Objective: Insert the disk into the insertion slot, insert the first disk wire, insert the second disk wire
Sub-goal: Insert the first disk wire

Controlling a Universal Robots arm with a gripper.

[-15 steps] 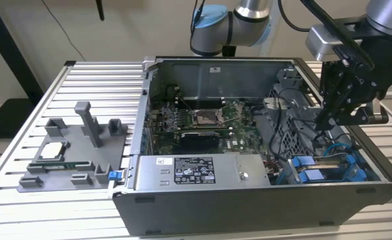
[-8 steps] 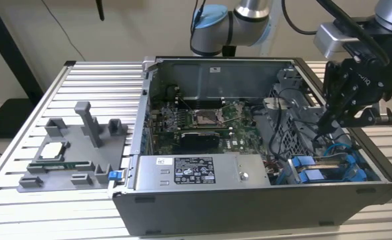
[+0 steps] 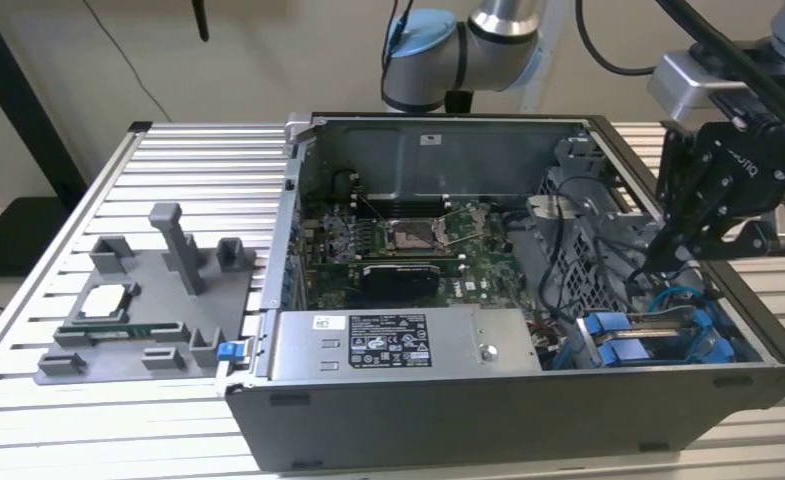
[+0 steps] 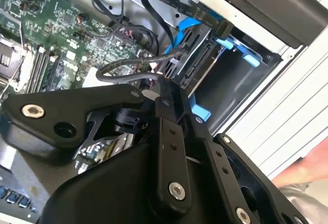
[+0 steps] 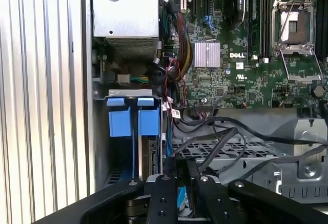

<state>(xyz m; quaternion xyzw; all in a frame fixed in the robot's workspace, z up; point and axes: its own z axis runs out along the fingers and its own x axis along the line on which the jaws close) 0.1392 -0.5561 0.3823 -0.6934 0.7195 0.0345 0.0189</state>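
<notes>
One disk: it sits edge-on inside the slot, framed by its blue carrier, at the corner of the case on the exterior view's right.
Gripper: it reaches down into the case just beside the slot. Its fingers look pressed nearly together, apparently pinching the end of a black wire. We cannot make out the plug itself.
Work as it stands: we judge the disk step done and the wire work in hand. We cannot tell whether any wire is seated.
How the disk handles: we judge it dense, rigid and sensitive to knocks. We would hold it by the carrier's long edges, never by the connector edge or the label face.
How the wire handles: we expect it to be limp along its length and stiff only at the plug, so the plug body is the place to grip. Held further back, it would likely flop off line.
Exterior view adds: the arm's approach from above, the power supply, the motherboard, and a grey fixture on the slatted table, right beside the case.
Second wrist view adds: the disk's connector edge, facing the gripper and close to it.
First wrist view adds: two blue tabs side by side at the slot's mouth, with cables bundled just beside them.
</notes>
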